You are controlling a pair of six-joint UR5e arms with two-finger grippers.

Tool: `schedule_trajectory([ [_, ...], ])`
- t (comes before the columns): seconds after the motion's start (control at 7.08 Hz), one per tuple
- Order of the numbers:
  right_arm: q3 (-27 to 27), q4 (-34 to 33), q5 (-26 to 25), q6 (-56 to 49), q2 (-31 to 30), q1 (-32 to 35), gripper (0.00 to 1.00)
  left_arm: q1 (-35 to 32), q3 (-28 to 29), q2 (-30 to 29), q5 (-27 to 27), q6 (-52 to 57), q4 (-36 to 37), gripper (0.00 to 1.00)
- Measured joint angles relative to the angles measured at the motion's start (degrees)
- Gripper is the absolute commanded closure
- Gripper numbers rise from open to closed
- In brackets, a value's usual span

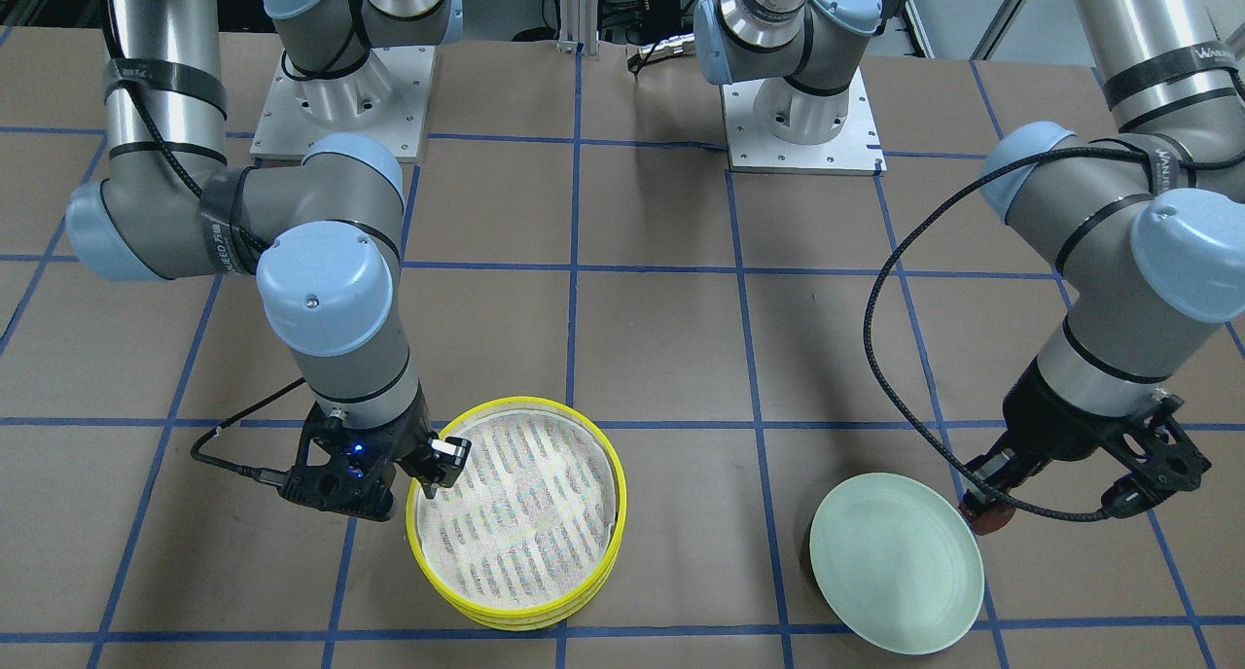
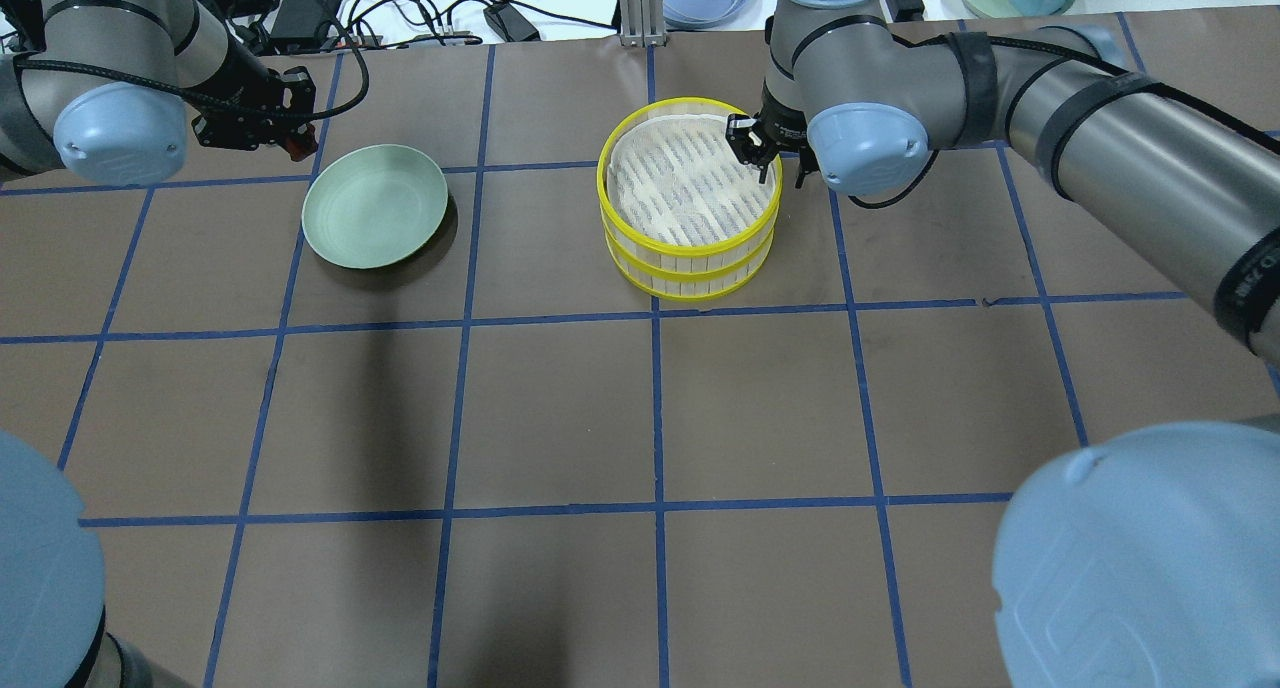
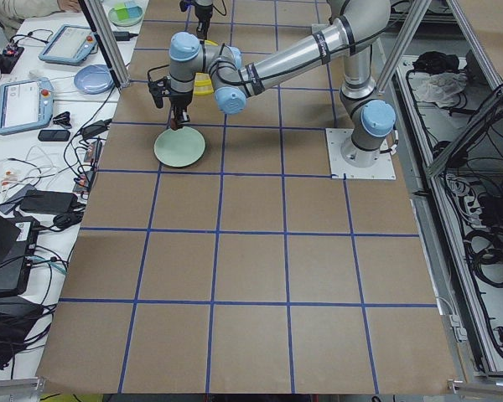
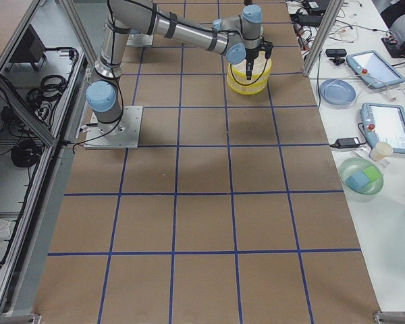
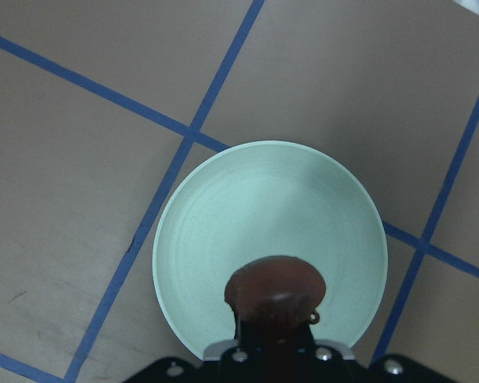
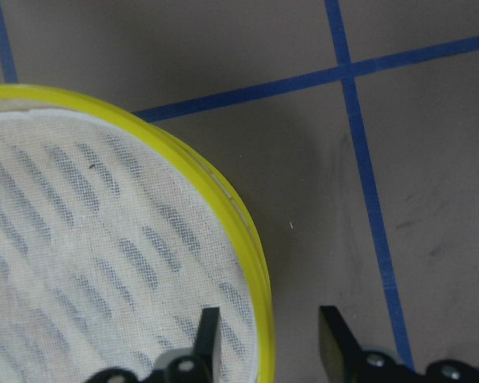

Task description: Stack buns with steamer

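The two steamer tiers are stacked, yellow rims (image 2: pixel 690 251) one over the other (image 1: pixel 515 618). The top tier's white mesh (image 6: pixel 80 239) is bare. My right gripper (image 1: pixel 443 465) is open, its jaws straddling the top tier's rim (image 6: pixel 255 271), one finger inside and one outside. My left gripper (image 1: pixel 984 513) is shut on the dark reddish-brown bun (image 5: pixel 275 289) and holds it over the near edge of the pale green plate (image 5: pixel 271 207). The cream-white bun is hidden.
The green plate (image 2: pixel 375 205) is bare, left of the steamer in the overhead view. The left arm's black cable (image 1: pixel 880 299) loops over the table. Both arm base plates (image 1: pixel 802 115) sit at the robot's side. Tablets and bowls (image 4: pixel 368 175) lie beyond the table's edge.
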Motion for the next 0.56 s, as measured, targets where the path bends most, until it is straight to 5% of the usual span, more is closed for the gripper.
schedule_trajectory([
  [0.56,0.0,15.4,4.5,-1.1,-11.9,-0.3,0.00,-9.6,0.5,0.4,-5.7,-24.7,5.5,1.00],
])
